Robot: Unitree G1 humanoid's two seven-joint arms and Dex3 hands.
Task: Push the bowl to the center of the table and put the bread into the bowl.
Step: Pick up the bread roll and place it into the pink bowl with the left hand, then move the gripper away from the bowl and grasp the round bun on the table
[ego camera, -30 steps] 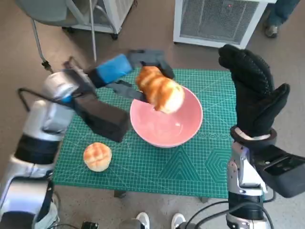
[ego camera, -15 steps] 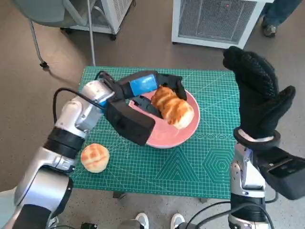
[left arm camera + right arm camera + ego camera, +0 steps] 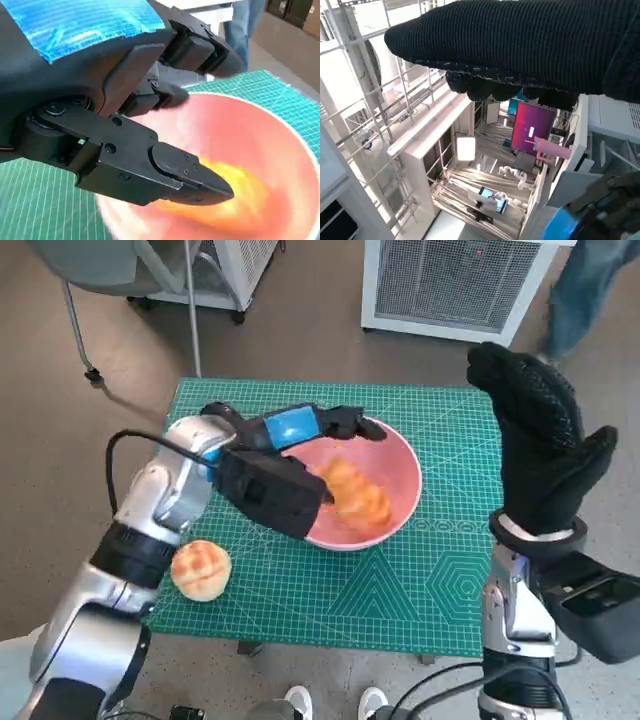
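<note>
The bread (image 3: 355, 497) lies inside the pink bowl (image 3: 403, 502), just below the left robot hand (image 3: 300, 430), whose fingers are spread, holding nothing. The right robot hand (image 3: 540, 440) is raised, spread, empty.

Bowl (image 3: 385, 495) mid surface (image 3: 440, 580); bread (image 3: 357, 495) inside it. Left hand (image 3: 300, 435) over bowl's left rim. Second bun (image 3: 202, 568) on surface, front-left of bowl. Right hand (image 3: 540, 445) raised at right.

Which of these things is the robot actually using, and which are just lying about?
Using: pink bowl, the bread lying in it, left hand over the bowl.
Lying about: round bun on the green mat, raised right hand.
</note>
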